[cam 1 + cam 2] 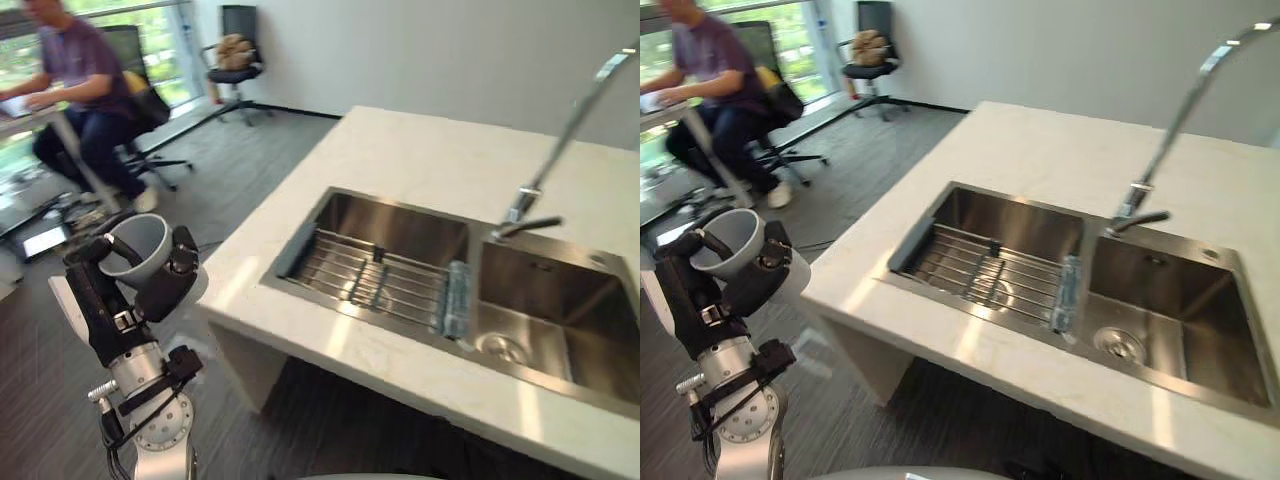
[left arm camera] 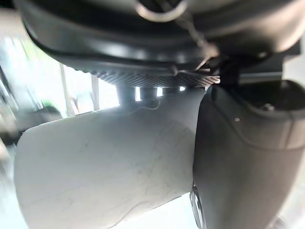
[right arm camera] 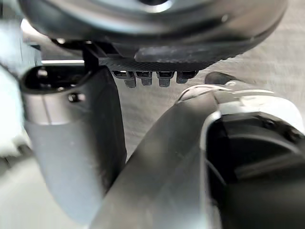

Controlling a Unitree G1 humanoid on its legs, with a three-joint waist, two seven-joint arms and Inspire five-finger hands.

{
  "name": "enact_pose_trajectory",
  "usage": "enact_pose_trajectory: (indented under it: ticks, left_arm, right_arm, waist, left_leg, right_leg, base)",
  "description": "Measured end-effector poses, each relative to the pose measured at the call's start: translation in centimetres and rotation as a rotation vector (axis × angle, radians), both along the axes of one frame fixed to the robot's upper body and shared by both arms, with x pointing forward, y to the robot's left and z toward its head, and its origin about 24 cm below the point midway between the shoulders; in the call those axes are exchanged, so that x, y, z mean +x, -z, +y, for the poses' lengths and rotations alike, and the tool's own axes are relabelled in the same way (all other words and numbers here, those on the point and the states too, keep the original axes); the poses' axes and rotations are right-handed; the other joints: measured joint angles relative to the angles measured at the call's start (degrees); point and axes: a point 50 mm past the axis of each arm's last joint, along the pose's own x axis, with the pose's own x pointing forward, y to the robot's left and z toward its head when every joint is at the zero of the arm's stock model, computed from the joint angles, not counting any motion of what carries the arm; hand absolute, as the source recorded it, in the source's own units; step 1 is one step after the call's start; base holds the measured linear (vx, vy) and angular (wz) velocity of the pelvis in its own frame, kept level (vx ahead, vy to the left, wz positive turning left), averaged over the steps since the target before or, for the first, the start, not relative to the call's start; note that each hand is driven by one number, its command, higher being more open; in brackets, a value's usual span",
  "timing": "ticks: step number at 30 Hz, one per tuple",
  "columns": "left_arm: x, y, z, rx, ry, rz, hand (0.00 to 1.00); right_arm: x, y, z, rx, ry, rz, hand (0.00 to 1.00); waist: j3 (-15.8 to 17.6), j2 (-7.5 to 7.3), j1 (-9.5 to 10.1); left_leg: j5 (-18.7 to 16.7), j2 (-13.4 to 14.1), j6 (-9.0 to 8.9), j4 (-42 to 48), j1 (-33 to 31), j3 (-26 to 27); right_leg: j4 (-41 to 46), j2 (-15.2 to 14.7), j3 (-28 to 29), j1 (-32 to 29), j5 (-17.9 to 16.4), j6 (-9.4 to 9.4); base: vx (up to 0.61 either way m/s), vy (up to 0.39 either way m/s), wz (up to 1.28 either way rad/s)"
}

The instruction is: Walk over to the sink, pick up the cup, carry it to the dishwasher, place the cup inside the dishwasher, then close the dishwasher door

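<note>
Left of the sink (image 1: 305, 240), off the tabletop's (image 1: 420, 160) edge and above the floor, the left hand (image 1: 115, 300) is curled round the grey cup (image 1: 135, 250), mouth up. A wire rack (image 1: 370, 275) lies in the sink's left basin; the faucet (image 1: 560, 140) rises behind the divider. The right hand (image 3: 71, 133) appears close up, possibly relaxed; I cannot tell.

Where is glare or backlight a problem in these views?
Left eye view: the windows behind the person are blown out, and bright patches lie along the countertop front edge. Right eye view: sheen on the sink steel. Left wrist view: the cup, gripped by the left hand, is backlit by bright window light.
</note>
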Motion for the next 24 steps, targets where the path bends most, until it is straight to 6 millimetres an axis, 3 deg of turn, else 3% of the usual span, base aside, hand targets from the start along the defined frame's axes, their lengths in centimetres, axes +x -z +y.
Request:
enact_pose_trajectory:
  ticks: [1,2,3,4,5,6,7,8,9,10,11,12,13,14,15,16,17,18,19,20,22,24]
  left_arm:
    - [-0.2,0.1,0.2,0.000,-0.011,0.007,0.00]
    - [-0.1,-0.2,0.1,-0.004,-0.013,-0.020,0.00]
    - [-0.2,-0.4,0.1,-0.014,-0.014,-0.039,0.00]
    - [-0.4,-0.7,0.1,-0.020,-0.014,-0.072,0.00]
    - [-0.4,-1.1,-0.2,-0.027,0.005,-0.115,0.00]
    - [-0.1,-1.3,-0.6,-0.038,0.022,-0.142,0.00]
    - [0.3,-2.1,-1.1,-0.057,0.035,-0.215,0.00]
    - [0.4,-4.1,-0.3,-0.001,0.019,-0.320,0.00]
    - [0.9,-4.5,-0.5,0.003,0.034,-0.358,0.00]
    - [1.4,-4.9,-1.2,-0.009,0.075,-0.384,0.00]
    - [1.4,-4.8,-1.4,-0.011,0.089,-0.379,0.00]
    - [1.4,-4.6,-1.8,-0.006,0.116,-0.360,0.00]
    - [1.4,-4.5,-1.9,-0.001,0.130,-0.353,0.00]
    - [1.6,-4.8,-2.1,0.016,0.169,-0.350,0.00]
    - [1.9,-5.0,-2.5,0.019,0.196,-0.358,0.00]
    - [2.4,-5.2,-3.3,0.008,0.254,-0.377,0.00]
    - [3.6,-5.6,-4.5,-0.002,0.349,-0.399,0.00]
    - [4.2,-5.5,-5.1,0.001,0.395,-0.390,0.00]
    - [5.2,-4.7,-5.9,0.017,0.461,-0.342,0.00]
    - [5.7,-3.5,-6.2,0.028,0.487,-0.275,0.00]
    - [6.3,-1.6,-5.8,0.019,0.465,-0.163,0.00]
    - [6.4,-0.8,-5.4,0.013,0.435,-0.105,0.00]
  right_arm:
    - [0.1,0.1,0.1,-0.007,-0.005,0.008,1.00]
    - [0.1,0.4,0.4,-0.002,0.005,0.029,1.00]
    - [0.4,0.4,0.1,-0.007,0.011,0.040,1.00]
    - [0.6,0.4,-0.5,-0.025,0.024,0.059,1.00]
    - [0.5,0.1,-1.4,-0.053,0.026,0.061,1.00]
    - [0.4,-0.1,-2.2,-0.074,0.034,0.059,1.00]
    - [0.7,-0.3,-2.9,-0.117,0.127,-0.007,1.00]
    - [1.7,-0.1,-1.7,-0.082,0.158,-0.049,1.00]
    - [1.6,0.0,-1.4,-0.080,0.155,-0.044,1.00]
    - [1.2,0.0,-1.6,-0.082,0.162,-0.017,1.00]
    - [1.0,0.0,-1.8,-0.082,0.161,-0.001,1.00]
    - [0.7,0.0,-2.2,-0.094,0.167,0.018,1.00]
    - [0.5,-0.1,-2.3,-0.100,0.177,0.025,1.00]
    - [0.3,0.1,-1.9,-0.108,0.225,0.029,1.00]
    - [0.4,0.0,-1.9,-0.114,0.252,0.009,1.00]
    - [0.4,-0.2,-2.1,-0.118,0.311,-0.016,1.00]
    - [0.7,-0.1,-1.5,-0.100,0.365,-0.042,1.00]
    - [0.8,0.0,-1.2,-0.089,0.384,-0.047,1.00]
    - [1.1,0.2,-0.3,-0.064,0.408,-0.060,1.00]
    - [1.5,0.3,0.6,-0.038,0.414,-0.074,1.00]
    - [2.8,0.0,0.4,-0.039,0.365,-0.120,1.00]
    - [4.0,-0.2,0.4,-0.030,0.302,-0.160,1.00]
  waist:
    - [0.77,-1.20,1.05]
    - [1.95,-2.89,1.05]
    - [2.37,-2.36,1.28]
    - [2.47,-1.18,1.93]
    - [2.24,1.33,1.66]
    - [2.77,2.55,0.71]
    - [3.66,5.05,-2.05]
    - [4.84,3.74,-3.53]
    - [5.03,3.75,-4.04]
    - [5.57,3.13,-3.76]
    - [5.82,2.85,-3.34]
    - [5.98,2.71,-3.21]
    - [6.17,2.65,-3.08]
    - [6.23,2.71,-3.47]
    - [6.30,2.71,-3.95]
    - [6.34,2.78,-4.86]
    - [6.82,3.01,-5.50]
    - [7.30,2.56,-5.52]
    - [7.77,1.33,-5.60]
    - [7.44,0.67,-5.29]
    - [7.36,0.69,-5.21]
    - [7.19,0.47,-5.32]
  left_leg:
    - [-5.19,-0.91,10.11,0.05,-0.94,8.32]
    - [-7.53,-0.75,11.20,3.84,-2.76,16.90]
    - [-7.75,0.36,10.87,8.67,-4.52,20.46]
    - [-7.70,2.23,11.13,16.57,-5.81,26.37]
    - [-1.59,3.32,15.01,19.86,-4.23,31.47]
    - [-0.56,2.06,14.53,17.81,-3.95,31.56]
    - [2.72,0.48,14.45,10.37,-3.39,30.66]
    - [-1.06,-0.35,12.12,9.66,-3.42,31.99]
    - [-4.63,0.55,9.86,11.22,-3.44,33.26]
    - [-3.29,0.30,5.06,9.81,-1.58,33.97]
    - [-2.91,-0.23,3.61,8.15,0.16,33.95]
    - [-2.41,-1.86,0.96,6.30,2.34,33.76]
    - [-2.32,-3.22,1.47,5.68,2.95,32.82]
    - [-3.18,-6.09,2.95,5.24,2.59,28.32]
    - [-3.24,-6.96,4.13,5.06,2.30,25.72]
    - [-3.12,-8.08,5.00,4.15,1.45,21.69]
    - [-2.44,-9.09,5.42,3.18,0.52,15.84]
    - [-2.19,-9.57,5.41,2.60,0.49,13.25]
    - [-1.44,-10.60,5.04,1.45,1.08,9.43]
    - [-1.04,-11.27,5.38,0.52,1.68,7.49]
    - [-1.05,-11.64,5.59,0.38,2.85,6.63]
    - [-1.40,-11.62,5.13,0.36,3.41,6.24]
  right_leg:
    - [-1.36,-1.50,-5.99,1.84,0.76,0.41]
    - [-2.69,-3.20,-12.72,3.47,1.29,0.66]
    - [-1.73,-3.80,-15.75,3.84,1.24,0.59]
    - [1.05,-5.21,-20.00,4.86,0.71,-0.29]
    - [7.04,-6.41,-22.93,6.27,-0.48,-2.34]
    - [13.67,-9.30,-23.62,6.07,-1.90,-4.46]
    - [13.74,-8.29,-21.72,3.82,-6.33,-3.00]
    - [0.63,-4.98,-19.46,1.89,3.79,-1.16]
    - [0.21,-4.28,-22.59,3.85,3.66,1.77]
    - [1.51,-5.47,-25.30,5.63,3.70,1.71]
    - [1.57,-6.12,-25.95,6.71,3.91,2.14]
    - [2.01,-7.38,-27.72,9.16,4.72,3.40]
    - [2.30,-8.08,-28.29,10.21,5.14,3.35]
    - [5.09,-10.07,-25.26,11.11,6.44,0.50]
    - [7.19,-10.81,-22.53,10.82,6.56,-1.33]
    - [10.94,-11.13,-15.23,9.28,3.43,-4.28]
    - [11.37,-7.09,-2.02,6.64,-2.29,-3.46]
    - [10.50,-4.27,4.27,5.44,-4.24,-2.91]
    - [8.43,0.18,14.63,3.65,-6.85,-1.97]
    - [7.52,2.35,20.93,1.31,-7.56,-1.80]
    - [7.02,3.07,25.80,-2.47,-7.54,-1.82]
    - [5.48,2.86,26.87,-5.48,-6.86,-2.77]
  base:
    - [-0.02,0.065,2.50]
    - [0.00,0.094,2.64]
    - [0.00,0.119,2.56]
    - [0.06,0.146,2.39]
    - [0.07,0.171,2.52]
    - [0.04,0.182,2.85]
    - [-0.15,0.142,2.65]
    - [-0.18,0.104,2.56]
    - [-0.19,0.096,1.79]
    - [-0.04,0.079,1.12]
    - [0.02,0.130,0.93]
    - [0.07,0.179,0.65]
    - [0.10,0.255,1.25]
    - [0.09,0.243,1.32]
    - [0.12,0.235,1.86]
    - [0.10,0.147,2.26]
    - [0.07,0.078,2.32]
    - [0.04,-0.032,2.47]
    - [0.07,-0.071,1.88]
    - [0.10,-0.056,1.51]
    - [0.14,-0.005,0.52]
    - [0.14,-0.003,0.15]
